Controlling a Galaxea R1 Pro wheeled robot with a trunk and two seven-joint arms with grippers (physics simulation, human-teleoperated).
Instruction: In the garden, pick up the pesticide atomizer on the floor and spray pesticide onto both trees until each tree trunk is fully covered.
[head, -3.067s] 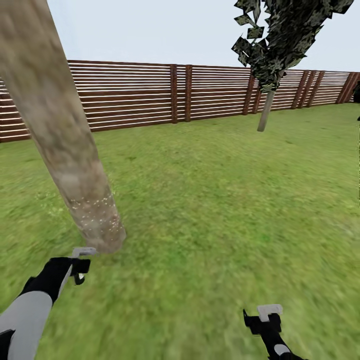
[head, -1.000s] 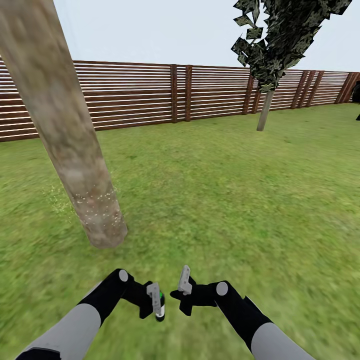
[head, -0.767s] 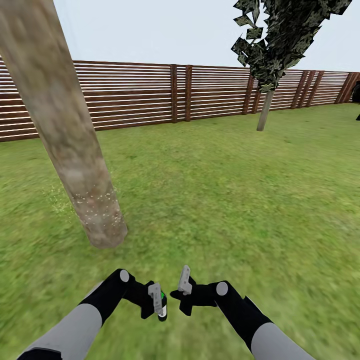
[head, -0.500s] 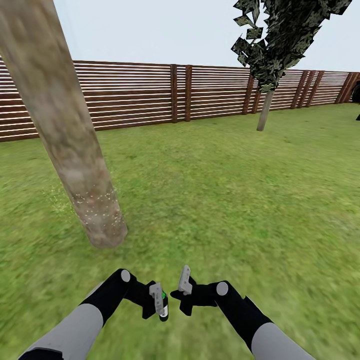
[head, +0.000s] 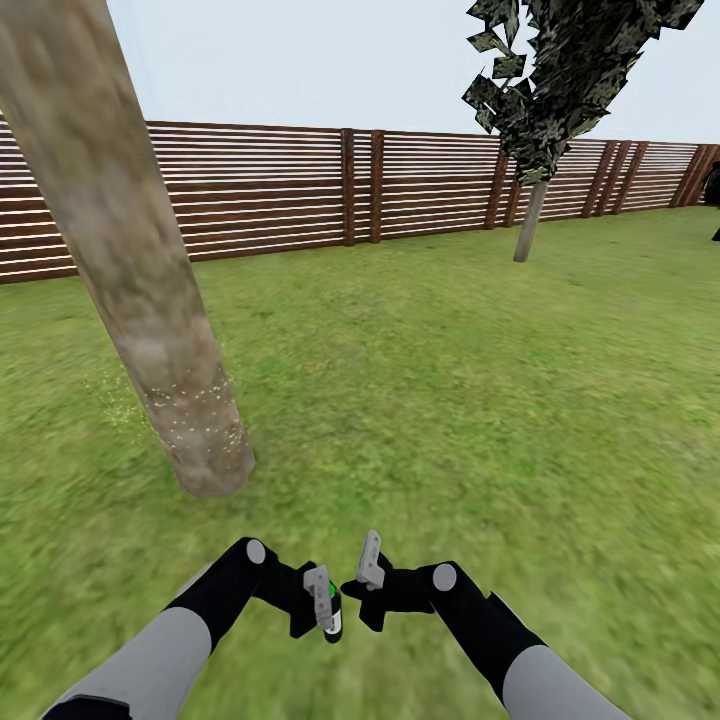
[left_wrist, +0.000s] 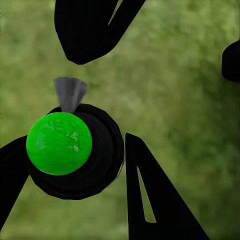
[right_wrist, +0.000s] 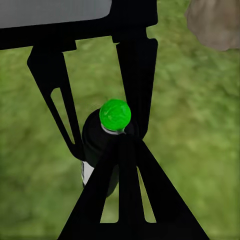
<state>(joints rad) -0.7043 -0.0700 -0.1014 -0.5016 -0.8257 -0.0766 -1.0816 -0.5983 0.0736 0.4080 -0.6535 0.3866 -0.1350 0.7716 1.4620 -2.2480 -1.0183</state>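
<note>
The black pesticide atomizer (head: 331, 612) with its green cap (left_wrist: 59, 143) sits clamped in the left gripper (head: 322, 600) above the grass floor (head: 450, 400), near the leaning grey-brown tree trunk (head: 150, 320), whose base carries white pesticide specks (head: 195, 415).

You find no readable text, number, brand or sign anywhere here. The pesticide atomizer (head: 333, 612) carries a pale band low on its dark body, seen in the right wrist view (right_wrist: 87, 172), but nothing on it resolves into letters. Its green cap (left_wrist: 59, 143) is plain, and the fence (head: 300, 190) at the far side bears no sign or marking you could read.
</note>
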